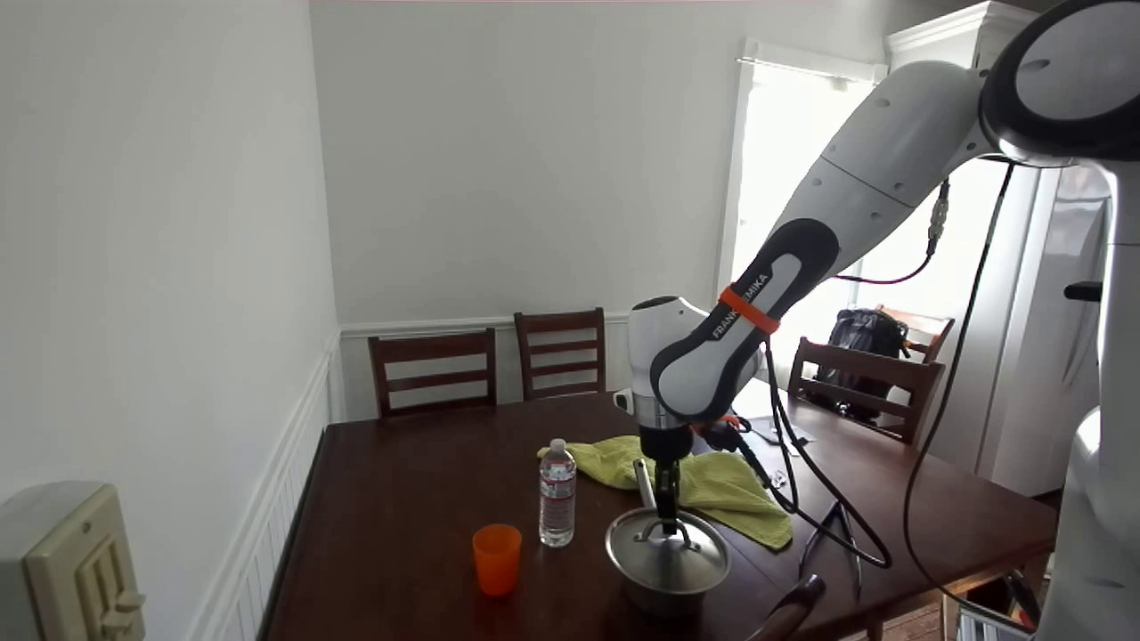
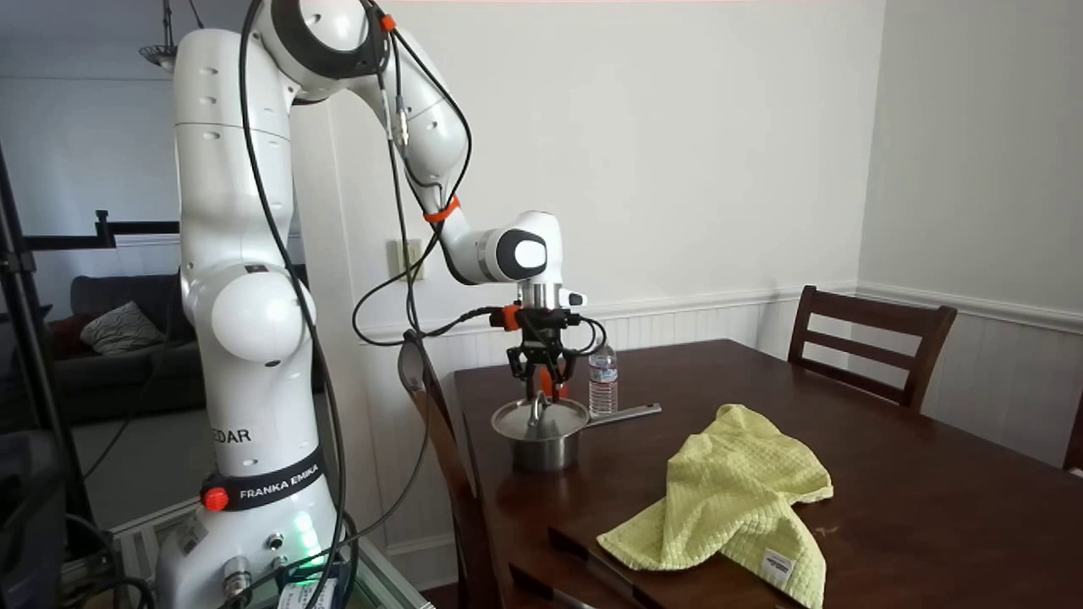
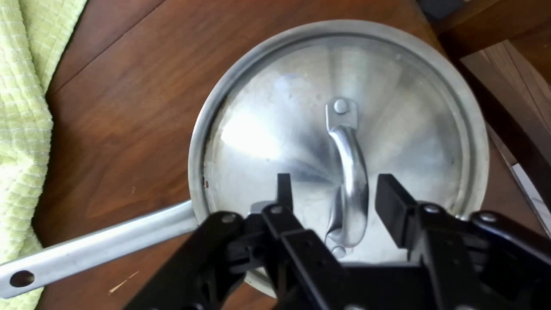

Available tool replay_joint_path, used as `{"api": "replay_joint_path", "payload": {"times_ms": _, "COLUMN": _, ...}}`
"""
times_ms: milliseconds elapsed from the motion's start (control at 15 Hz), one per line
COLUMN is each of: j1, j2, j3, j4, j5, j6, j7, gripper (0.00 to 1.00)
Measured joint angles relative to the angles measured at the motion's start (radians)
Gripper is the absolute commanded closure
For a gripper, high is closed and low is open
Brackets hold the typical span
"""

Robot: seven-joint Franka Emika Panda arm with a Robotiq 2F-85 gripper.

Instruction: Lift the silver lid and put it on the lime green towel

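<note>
The silver lid (image 3: 297,142) sits on a silver pot (image 2: 546,457) with a long handle; the lid also shows in both exterior views (image 1: 670,568) (image 2: 514,421). Its arched handle (image 3: 355,181) stands up in the middle. My gripper (image 3: 331,189) is open, one finger on each side of the lid handle, with a gap on both sides. In both exterior views the gripper (image 1: 668,527) (image 2: 542,396) points straight down at the lid. The lime green towel (image 2: 736,491) lies crumpled on the table beside the pot; its edge shows in the wrist view (image 3: 21,120).
A water bottle (image 1: 557,495) and an orange cup (image 1: 497,559) stand on the dark wooden table (image 1: 401,499) near the pot. A chair (image 2: 448,448) stands close to the table edge by the pot. Cables (image 1: 828,499) hang from the arm.
</note>
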State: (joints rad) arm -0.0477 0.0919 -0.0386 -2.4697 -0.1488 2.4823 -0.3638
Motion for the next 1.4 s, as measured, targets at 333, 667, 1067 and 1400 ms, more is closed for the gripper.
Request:
{"api": "replay_joint_path", "payload": {"times_ms": 333, "j1": 0.009, "j2": 0.006, "j3": 0.014, "j4": 0.0, "j5": 0.0, "j6": 0.007, "j7": 0.003, "gripper": 1.0}}
{"api": "replay_joint_path", "payload": {"times_ms": 667, "j1": 0.004, "j2": -0.056, "j3": 0.014, "j4": -0.02, "j5": 0.036, "j6": 0.001, "j7": 0.003, "gripper": 0.96}}
{"api": "replay_joint_path", "payload": {"times_ms": 1067, "j1": -0.101, "j2": -0.29, "j3": -0.126, "j4": -0.036, "j5": 0.121, "j6": -0.08, "j7": -0.002, "gripper": 0.96}}
{"api": "replay_joint_path", "payload": {"times_ms": 1400, "j1": -0.146, "j2": -0.35, "j3": -0.207, "j4": -0.035, "j5": 0.134, "j6": -0.122, "j7": -0.019, "gripper": 0.96}}
